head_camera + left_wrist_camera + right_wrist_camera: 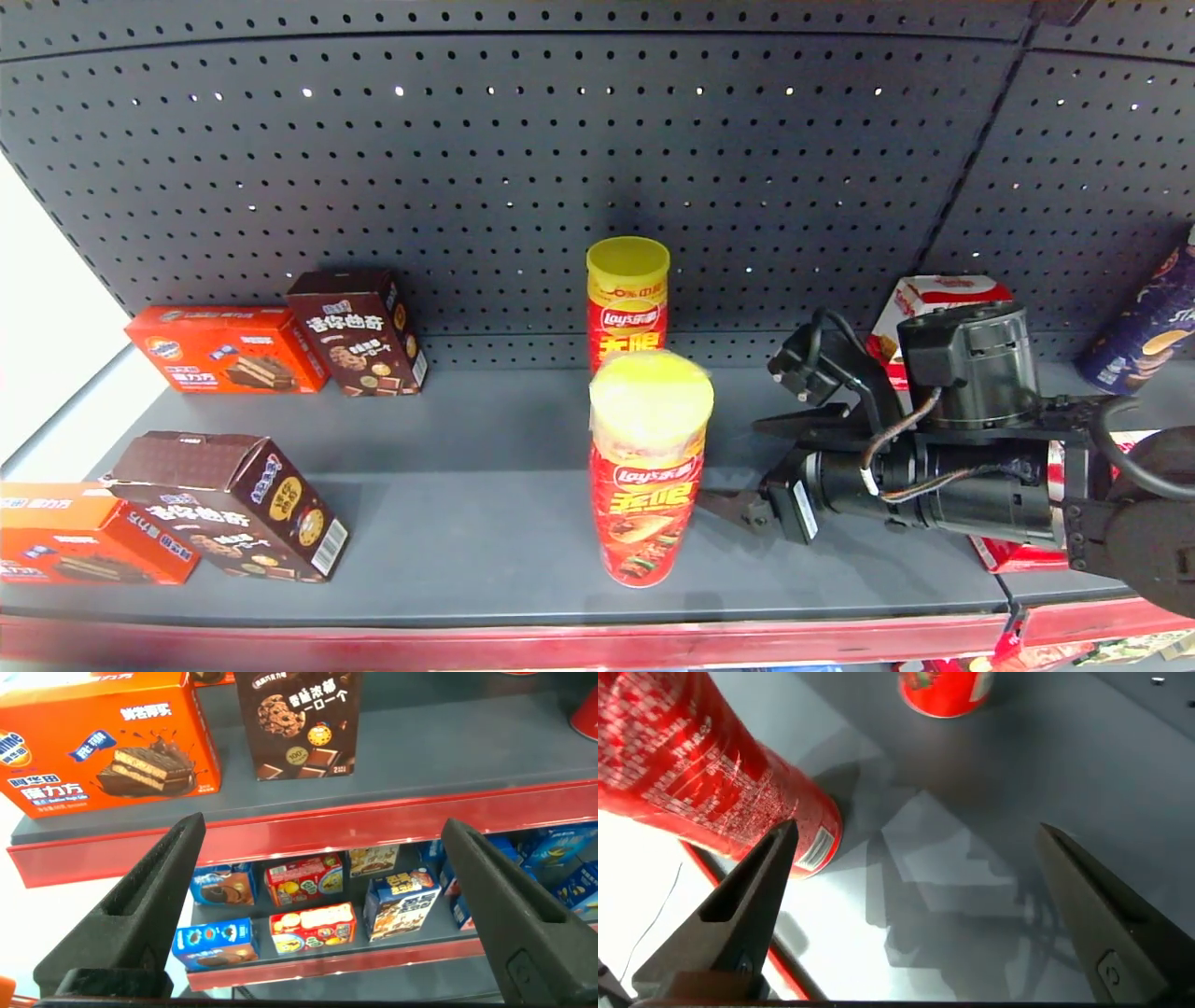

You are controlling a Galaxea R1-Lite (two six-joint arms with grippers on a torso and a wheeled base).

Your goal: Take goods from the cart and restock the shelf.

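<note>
the right gripper (747,467) has its fingers (738,915) spread wide with nothing between them; in my right wrist feed i see only bare grey shelf board in the gap. one fingertip sits just beside the front can (646,476), a red chip tube with a yellow lid. it may be brushing the tube's side, but i can't say for sure from these angles. that can stands upright at the centre of the head frame, near the front edge of the shelf (467,485). the rear can (627,299), of the same kind, stands upright straight behind it against the pegboard.

the left gripper (318,905) is also fully open and empty. past its fingers (140,905) i see the shelf's red lip, with an orange box (103,737) and a brown box (299,719) on the board above it.

in the head frame, another orange box (224,347) and brown box (359,331) sit at the back on the left. a white and red box (934,294) shows behind the right arm, and a dark blue can (1148,331) leans at the right edge.
</note>
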